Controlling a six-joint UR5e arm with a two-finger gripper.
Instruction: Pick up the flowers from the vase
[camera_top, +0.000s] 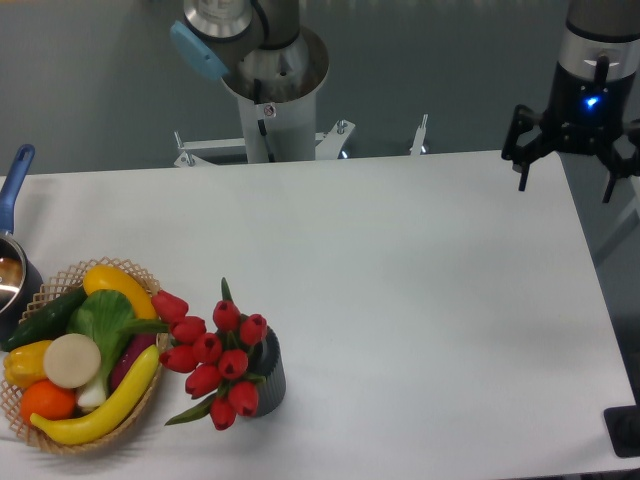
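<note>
My pincer (565, 182) hangs at the far right edge of the worktop (420, 290), w/ a blue light lit on the wrist above it. Fingers spread wide, released, nothing betw. them.

The flowers (215, 360) sit well apart from the pincer, diagonally across the worktop, close to the near edge and left of centre. Red buds w/ green leaves, still in the vase (270, 375); the bunch leans out to the left and covers most of the vase's mouth, so only the dark ribbed right side shows. Vase stands upright.

Just left of the flowers, the wicker basket (60, 440) is at the near left corner, holding 2 bananas, a cucumber, an orange and other veg. The leftmost buds reach the basket's rim; can't tell if touching. Behind the basket, at the left edge, a metal pot w/ blue handle (14, 175), partly cut off by the frame.
</note>
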